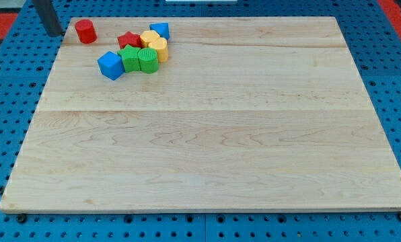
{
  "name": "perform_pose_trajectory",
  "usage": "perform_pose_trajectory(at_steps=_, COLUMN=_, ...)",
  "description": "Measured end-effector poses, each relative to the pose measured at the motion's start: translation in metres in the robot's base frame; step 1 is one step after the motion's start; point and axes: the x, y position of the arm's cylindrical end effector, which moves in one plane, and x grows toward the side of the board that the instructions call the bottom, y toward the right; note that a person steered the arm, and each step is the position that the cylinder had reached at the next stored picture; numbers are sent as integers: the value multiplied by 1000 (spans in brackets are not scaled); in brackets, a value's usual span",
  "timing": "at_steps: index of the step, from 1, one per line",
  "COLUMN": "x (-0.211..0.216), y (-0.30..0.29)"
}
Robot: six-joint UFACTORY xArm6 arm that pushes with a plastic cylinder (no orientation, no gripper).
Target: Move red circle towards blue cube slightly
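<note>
Single raised view, angled down over wooden board.

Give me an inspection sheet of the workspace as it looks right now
Surface: wooden board, blocks only at the view's top left.
Job's things: red circle apart from the cluster; blue cube below and right of it, touching the green block.
Clutter: red star, yellow blocks, green cylinder, second blue block.
Grippers: my tip left of red circle.
Cables: nothing seen.
Surroundings: blue pegboard.
</note>
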Motion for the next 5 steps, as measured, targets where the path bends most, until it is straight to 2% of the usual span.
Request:
perform_pose_trajectory(at_steps=1, x=-11, y=39)
perform_pose_trajectory(at_steps=3, x=71, y=72)
perform_pose_trajectory(at_steps=4, x=33, y=30)
perform_pose_trajectory(at_steps=5, x=-5, y=44)
